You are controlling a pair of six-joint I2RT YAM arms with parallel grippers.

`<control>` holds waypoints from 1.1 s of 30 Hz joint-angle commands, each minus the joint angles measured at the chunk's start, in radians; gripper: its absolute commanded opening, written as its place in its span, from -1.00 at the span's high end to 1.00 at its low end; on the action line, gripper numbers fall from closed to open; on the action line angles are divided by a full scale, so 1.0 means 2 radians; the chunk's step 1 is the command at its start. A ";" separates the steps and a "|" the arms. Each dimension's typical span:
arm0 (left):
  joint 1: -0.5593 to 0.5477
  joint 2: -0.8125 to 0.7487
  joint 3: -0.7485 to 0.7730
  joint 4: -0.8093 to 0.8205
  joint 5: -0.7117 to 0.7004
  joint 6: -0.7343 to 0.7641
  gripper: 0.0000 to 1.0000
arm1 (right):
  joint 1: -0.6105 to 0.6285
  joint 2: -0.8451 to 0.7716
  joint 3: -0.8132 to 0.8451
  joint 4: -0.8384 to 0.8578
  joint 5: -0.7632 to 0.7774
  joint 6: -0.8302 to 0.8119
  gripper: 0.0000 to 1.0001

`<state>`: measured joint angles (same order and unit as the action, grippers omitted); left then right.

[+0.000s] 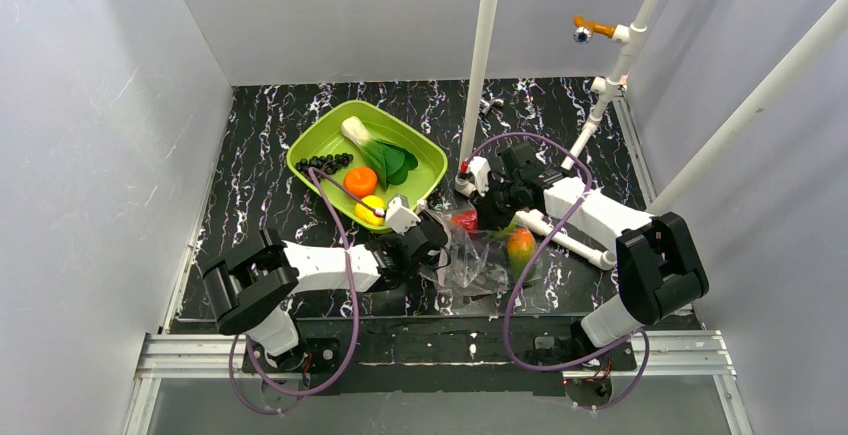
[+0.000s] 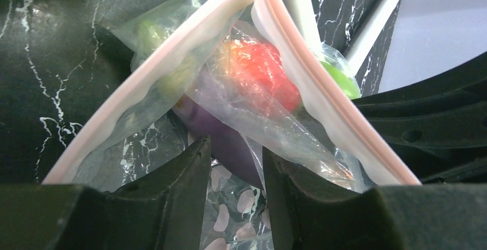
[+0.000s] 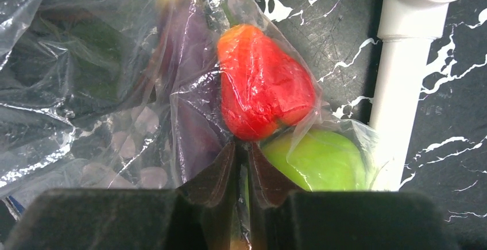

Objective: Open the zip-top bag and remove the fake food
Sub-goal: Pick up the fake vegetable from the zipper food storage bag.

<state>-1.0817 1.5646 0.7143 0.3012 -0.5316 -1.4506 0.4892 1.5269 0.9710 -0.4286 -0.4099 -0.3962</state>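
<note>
The right gripper (image 3: 242,146) clamps the clear crinkly zip-top bag (image 1: 475,260); the parted left gripper (image 2: 235,149) may pinch film, missing the purple plastic eggplant (image 2: 198,120) at twelve o'clock.

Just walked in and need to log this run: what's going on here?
Two robot arms are emptying a clear plastic zip-top bag. The right gripper has its jaws shut on the plastic beside a red plastic fruit and a green plastic apple inside. The left gripper is at the open mouth, jaws either side of a purple plastic eggplant; whether it grips is unclear. A plastic orange, yellow lemon, dark grapes and a leafy green lie in the lime-green oblong tray.
</note>
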 commanded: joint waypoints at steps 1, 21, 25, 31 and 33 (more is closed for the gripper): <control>0.007 0.000 0.018 -0.034 -0.021 -0.017 0.25 | 0.001 0.004 0.019 -0.019 -0.011 -0.005 0.61; 0.043 0.059 0.039 -0.015 0.029 -0.015 0.42 | 0.001 0.007 0.020 -0.026 -0.024 -0.004 0.63; 0.048 0.067 0.053 -0.017 0.035 -0.005 0.19 | 0.005 0.016 0.024 -0.033 -0.027 -0.006 0.64; 0.048 0.077 0.060 -0.001 0.051 0.002 -0.02 | 0.009 0.032 0.032 -0.047 -0.035 -0.010 0.65; 0.048 0.084 0.062 0.001 0.059 0.002 -0.04 | 0.010 0.038 0.035 -0.051 -0.038 -0.010 0.65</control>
<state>-0.9871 1.7164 0.8074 0.2886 -0.4301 -1.4666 0.4992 1.5753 0.9924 -0.4889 -0.4507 -0.4007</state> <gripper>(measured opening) 0.508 0.177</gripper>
